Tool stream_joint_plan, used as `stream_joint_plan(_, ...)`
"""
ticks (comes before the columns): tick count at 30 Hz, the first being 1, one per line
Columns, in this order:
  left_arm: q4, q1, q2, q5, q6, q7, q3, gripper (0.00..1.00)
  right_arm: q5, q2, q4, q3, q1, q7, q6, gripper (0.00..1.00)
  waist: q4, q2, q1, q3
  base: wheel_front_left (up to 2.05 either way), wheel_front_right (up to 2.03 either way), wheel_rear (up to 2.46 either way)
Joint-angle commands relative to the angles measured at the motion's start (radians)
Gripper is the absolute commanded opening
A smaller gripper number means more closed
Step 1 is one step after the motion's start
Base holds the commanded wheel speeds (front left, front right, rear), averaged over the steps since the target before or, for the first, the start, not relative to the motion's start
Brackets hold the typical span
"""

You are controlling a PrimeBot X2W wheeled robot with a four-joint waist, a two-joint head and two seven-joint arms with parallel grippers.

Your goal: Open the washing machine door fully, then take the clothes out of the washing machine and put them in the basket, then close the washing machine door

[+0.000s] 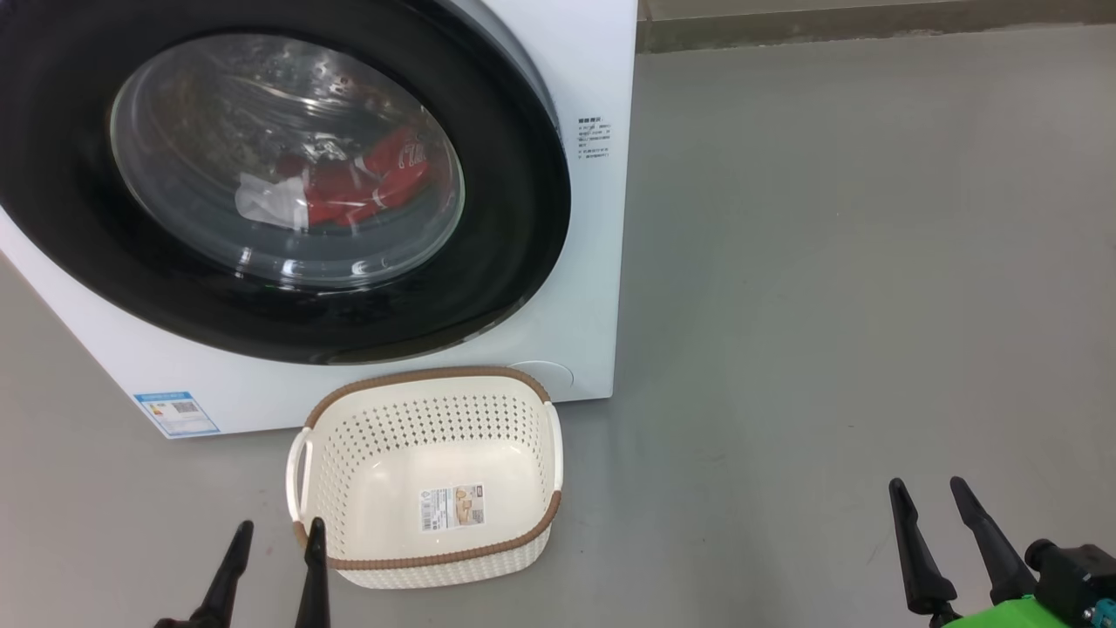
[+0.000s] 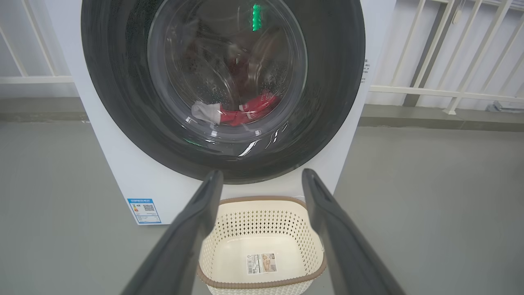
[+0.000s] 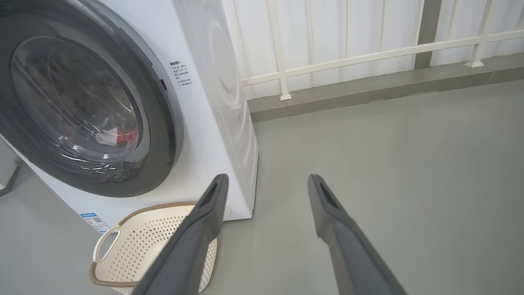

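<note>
I'm hovering the left gripper [image 1: 281, 523] and right gripper [image 1: 926, 481] wide apart, gripping nothing. The washing machine door [image 1: 523, 218] is sitting shut over the red clothes [image 1: 366, 187]. The basket [image 1: 418, 377] is crowding its foot, so I'm risking bumping it.

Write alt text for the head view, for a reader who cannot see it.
A white washing machine, its round black-rimmed door shut, shows red and white clothes inside. An empty cream basket sits on the grey floor before it. The open left gripper points up by the basket, the open right gripper farther right.
</note>
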Motion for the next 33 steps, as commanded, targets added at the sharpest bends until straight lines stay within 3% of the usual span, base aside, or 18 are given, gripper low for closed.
stream_joint_plan(1, -0.032, 0.0, 0.014, 0.038, -0.006, -0.02, 0.034, 1.0, -0.035, -0.019, -0.03, 0.015, 0.003, -0.019, 0.0, 1.0, 0.0, 0.0, -0.0001, 0.0, 0.0, 0.0, 0.0)
stream_joint_plan(8, -0.033, 0.007, 0.014, 0.083, -0.02, -0.036, 0.039, 1.0, -0.088, -0.021, -0.036, 0.013, 0.015, -0.035, 0.0, 1.0, 0.0, 0.0, -0.0001, 0.002, 0.0, 0.0, 0.0)
stream_joint_plan(18, -0.03, 0.001, 0.014, 0.07, -0.03, -0.036, 0.035, 1.0, -0.074, -0.015, -0.037, 0.024, 0.014, -0.035, 0.0, 1.0, 0.004, 0.0, -0.0001, 0.01, 0.0, 0.0, 0.0)
stream_joint_plan(20, -0.03, -0.001, 0.014, 0.069, -0.032, -0.036, 0.035, 1.0, -0.058, -0.013, -0.034, 0.031, 0.009, -0.035, 0.0, 0.26, 0.005, 0.0, -0.0001, 0.013, 0.0, 0.0, 0.0)
stream_joint_plan(21, -0.031, -0.002, 0.014, 0.064, -0.032, -0.036, 0.036, 1.0, -0.042, -0.011, -0.032, 0.049, -0.004, -0.035, 0.0, 0.0, 0.005, 0.0, -0.0001, 0.016, 0.0, 0.0, 0.0)
stream_joint_plan(33, -0.04, -0.048, 0.014, 0.033, -0.018, -0.036, -0.006, 1.0, 0.117, 0.007, -0.011, 0.143, -0.251, -0.035, 0.0, 0.0, 0.051, 0.0, -0.0001, 0.068, 0.0, 0.0, 0.0)
